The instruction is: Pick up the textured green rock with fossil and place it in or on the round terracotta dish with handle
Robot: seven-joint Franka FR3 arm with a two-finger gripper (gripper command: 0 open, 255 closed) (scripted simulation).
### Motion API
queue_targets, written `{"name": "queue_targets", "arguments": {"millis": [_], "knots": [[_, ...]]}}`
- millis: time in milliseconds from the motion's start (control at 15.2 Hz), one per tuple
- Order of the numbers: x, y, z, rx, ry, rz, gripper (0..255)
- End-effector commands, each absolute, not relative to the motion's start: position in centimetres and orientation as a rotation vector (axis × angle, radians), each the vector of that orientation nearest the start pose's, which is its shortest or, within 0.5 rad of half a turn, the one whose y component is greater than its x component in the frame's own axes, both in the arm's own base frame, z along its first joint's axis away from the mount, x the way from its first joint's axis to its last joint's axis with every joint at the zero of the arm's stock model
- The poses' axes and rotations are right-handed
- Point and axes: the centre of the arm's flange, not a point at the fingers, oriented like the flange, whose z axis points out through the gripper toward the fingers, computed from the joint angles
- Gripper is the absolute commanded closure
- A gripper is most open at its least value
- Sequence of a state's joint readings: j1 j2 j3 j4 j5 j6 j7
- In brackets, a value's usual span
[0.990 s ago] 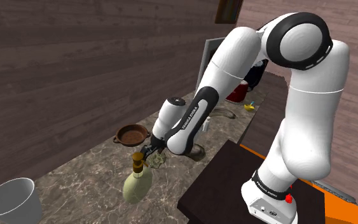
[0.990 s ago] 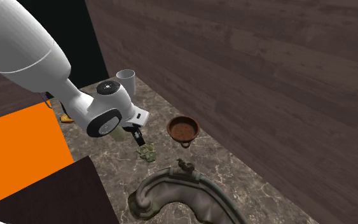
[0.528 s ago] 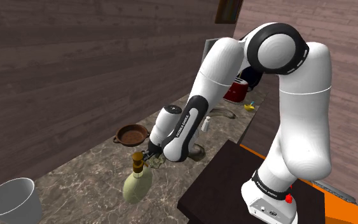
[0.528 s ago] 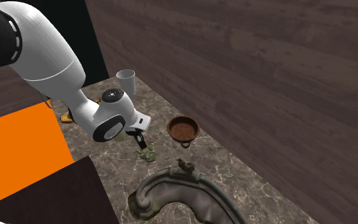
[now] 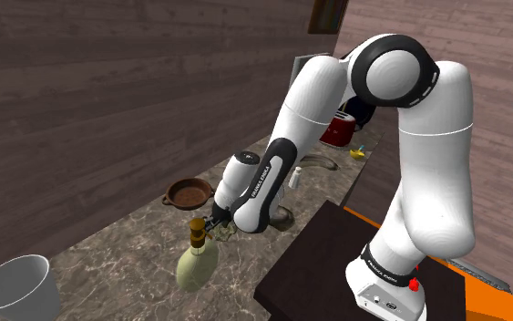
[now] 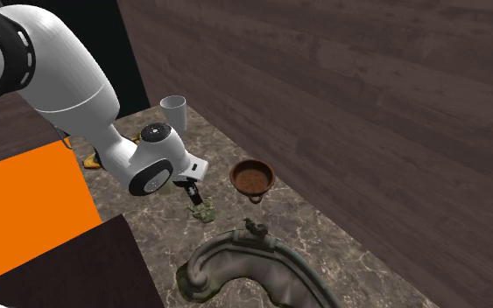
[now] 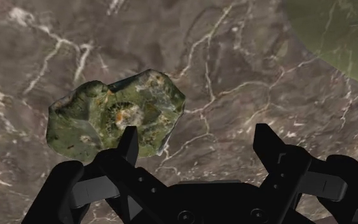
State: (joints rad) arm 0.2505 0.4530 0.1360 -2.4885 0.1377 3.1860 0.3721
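1. Gripper [image 7: 196, 137] hangs just above the brown, white-veined marble worktop [image 7: 234, 70], its two black fingers spread wide and clasping nothing.
2. Green rock [image 7: 117, 118], mottled and marked with a pale orange patch at its centre, lies on the worktop. One fingertip overlaps its near edge, but most of the stone sits outside the gap between the fingers, where bare marble shows.
3. White arm [image 5: 427, 164] rises from the dark stand [image 5: 313, 274] at the shoulder view's lower right and folds at a high joint. From there it slants steeply down toward that view's left, bringing the wrist low over the worktop.
4. Seen from the second exterior view, the hand tips downward with its fingers just beside the rock.
5. Round terracotta dish [image 5: 189, 192] with small handles rests on the worktop close to the dark plank wall [image 5: 108, 100], near the rock but apart from it.
6. Olive-green bottle [image 5: 197, 260] stands upright just beside the gripper, on the near side in the shoulder view. A white pot [image 5: 15, 287] sits well apart at that view's lower left.
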Motion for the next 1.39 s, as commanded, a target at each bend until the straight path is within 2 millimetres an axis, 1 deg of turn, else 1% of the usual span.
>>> {"name": "queue_targets", "arguments": {"millis": [0, 594, 660, 726, 858, 924, 1320], "knots": [[44.8, 17.4, 14.0, -2.965, 0.215, -0.301, 255], [44.8, 17.4, 14.0, -2.965, 0.215, -0.301, 255], [44.8, 17.4, 14.0, -2.965, 0.215, -0.301, 0], [43.2, 18.2, 14.2, -2.992, 0.443, -0.336, 0], [40.5, 20.5, 14.5, -2.992, 0.913, -0.404, 0], [39.8, 21.3, 14.5, -2.977, 1.060, -0.424, 0], [40.5, 20.9, 11.4, -2.977, 1.060, -0.424, 0]]}}
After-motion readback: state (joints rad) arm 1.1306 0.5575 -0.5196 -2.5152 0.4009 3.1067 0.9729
